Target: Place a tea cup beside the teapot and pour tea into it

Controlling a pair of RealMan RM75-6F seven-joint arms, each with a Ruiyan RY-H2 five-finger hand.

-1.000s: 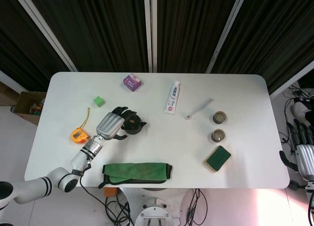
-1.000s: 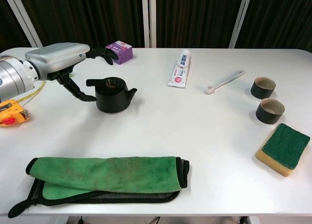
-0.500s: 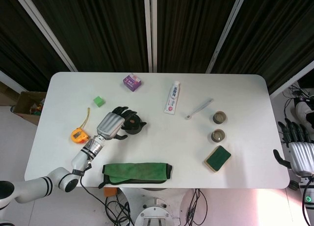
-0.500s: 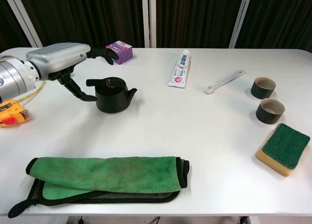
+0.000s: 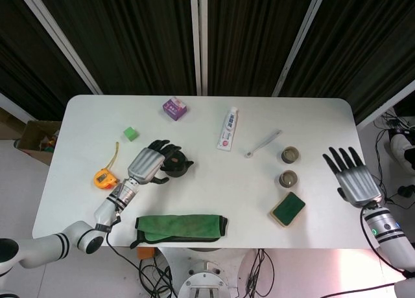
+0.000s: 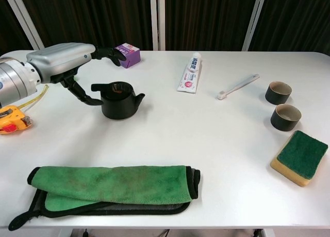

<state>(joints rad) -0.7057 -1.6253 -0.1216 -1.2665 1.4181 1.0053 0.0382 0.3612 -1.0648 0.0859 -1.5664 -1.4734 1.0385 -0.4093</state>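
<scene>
Fingers spread and gripping nothing, my right hand (image 5: pixel 351 175) is hovering near the dark round ceramic cups (image 5: pixel 288 179), well apart from the squat black teapot (image 6: pixel 120 100); my empty left hand (image 6: pixel 61 65) is cupping beside its handle, presumably readying the pour.

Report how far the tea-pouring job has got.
Nothing is done yet: both tea cups stand far from the teapot. In hand: the left hand is open beside the teapot's handle; the right hand is open near the cups. Placing and pouring remain.
</scene>
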